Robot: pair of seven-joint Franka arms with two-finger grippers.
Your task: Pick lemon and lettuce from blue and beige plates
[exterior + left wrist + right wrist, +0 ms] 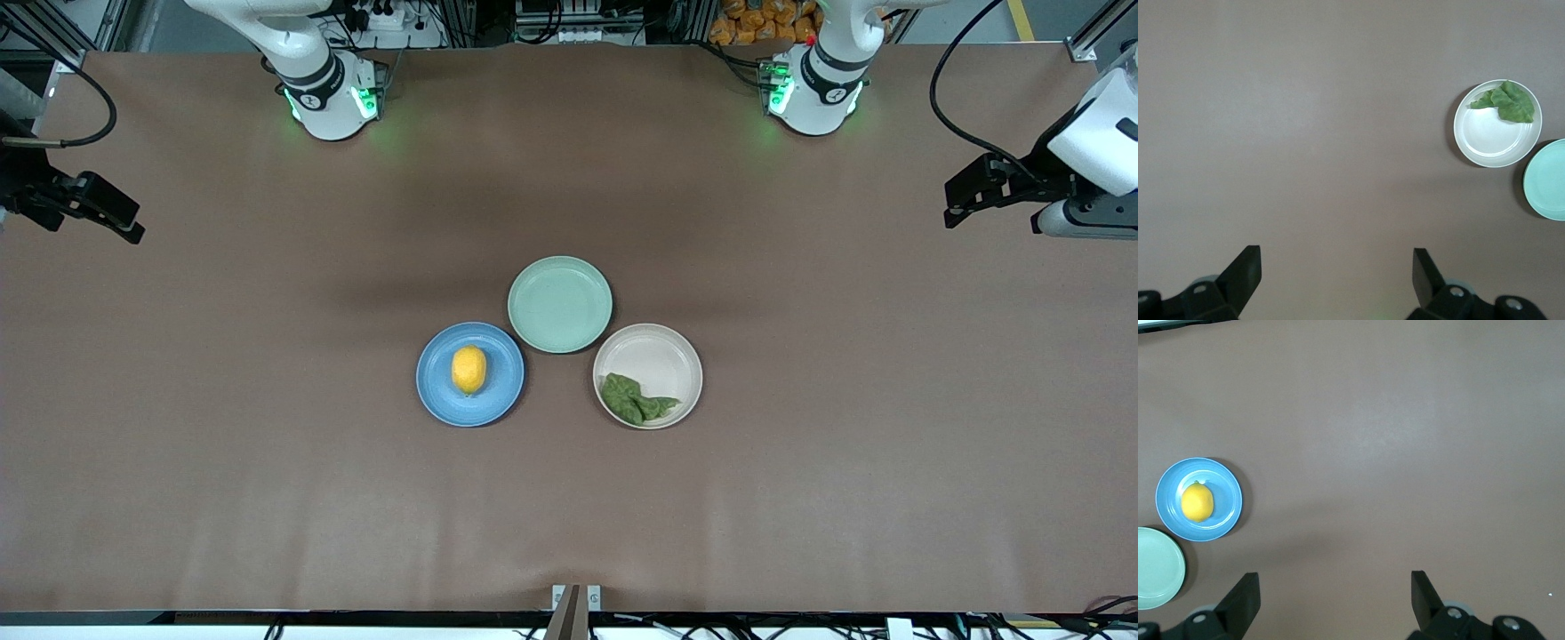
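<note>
Both claws spread wide and empty, high over bare counter [267, 498] at their own ends.

The lemon [468, 370] lies mid blue plate [436, 400], long axis toward the front camera; firm, smooth, likely best pinched across its middle. The lettuce [633, 398], limp and light, sits at the beige plate [653, 351]'s camera-side rim. Left claw [1337, 267] and right claw [1335, 587] wait.

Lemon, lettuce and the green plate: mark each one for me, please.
lemon [468, 369]: front view, middle of the fruit, on the blue plate.
lettuce [632, 398]: front view, middle of the leaf, in the beige plate.
green plate [559, 304]: front view, bare centre of the dish.
</note>
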